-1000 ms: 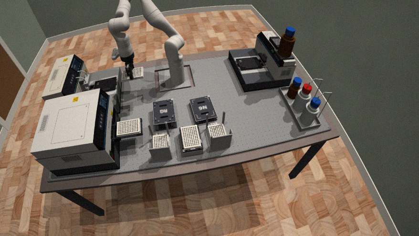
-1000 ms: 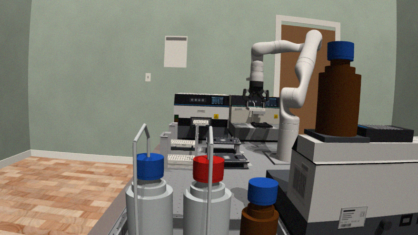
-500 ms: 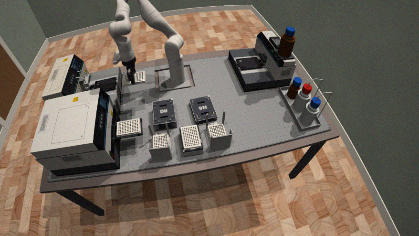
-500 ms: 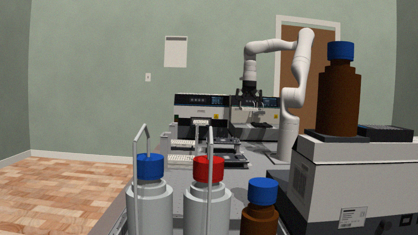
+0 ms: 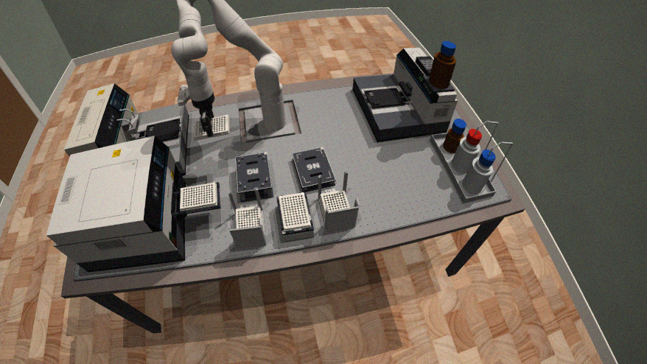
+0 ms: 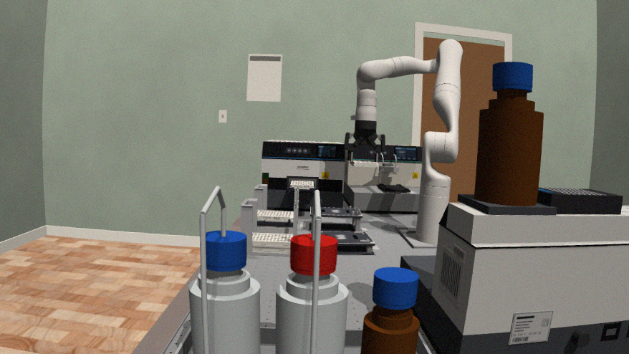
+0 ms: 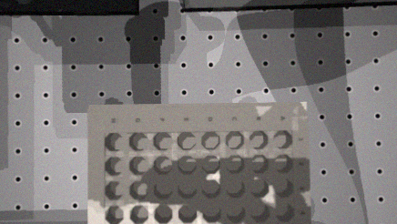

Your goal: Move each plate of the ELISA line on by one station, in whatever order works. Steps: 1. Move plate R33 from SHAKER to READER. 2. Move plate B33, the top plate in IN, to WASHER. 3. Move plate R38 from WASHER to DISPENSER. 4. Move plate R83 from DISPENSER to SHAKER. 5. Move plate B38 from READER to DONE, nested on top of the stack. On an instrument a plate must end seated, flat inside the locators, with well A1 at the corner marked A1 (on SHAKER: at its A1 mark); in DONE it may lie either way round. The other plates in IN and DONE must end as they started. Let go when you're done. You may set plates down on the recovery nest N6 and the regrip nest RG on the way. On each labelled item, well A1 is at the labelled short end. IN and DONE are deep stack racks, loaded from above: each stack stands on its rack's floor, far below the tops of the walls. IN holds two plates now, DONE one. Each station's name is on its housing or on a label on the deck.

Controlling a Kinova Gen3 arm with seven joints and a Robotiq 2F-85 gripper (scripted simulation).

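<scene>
Plate [image 5: 220,124], likely R38: clamped between the widely spread fingers of the gripper [image 5: 207,129], directly beneath the palm, clear of the deck. Probably light, rigid, slick plastic; best held by the side walls and kept level.

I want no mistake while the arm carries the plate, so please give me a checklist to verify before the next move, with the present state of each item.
1. Claw grips the well plate: ok, the plate hangs under it, off the deck.
2. Plate is level: ok, its edges look square in the wrist view.
3. Plate's label and A1 end are identified: cannot tell, no label is legible.
4. Dark nest by the brown bottle is free: ok, no white plate is in it.
5. Arm's own column stands close beside the plate: not ok, steer around it.
</scene>
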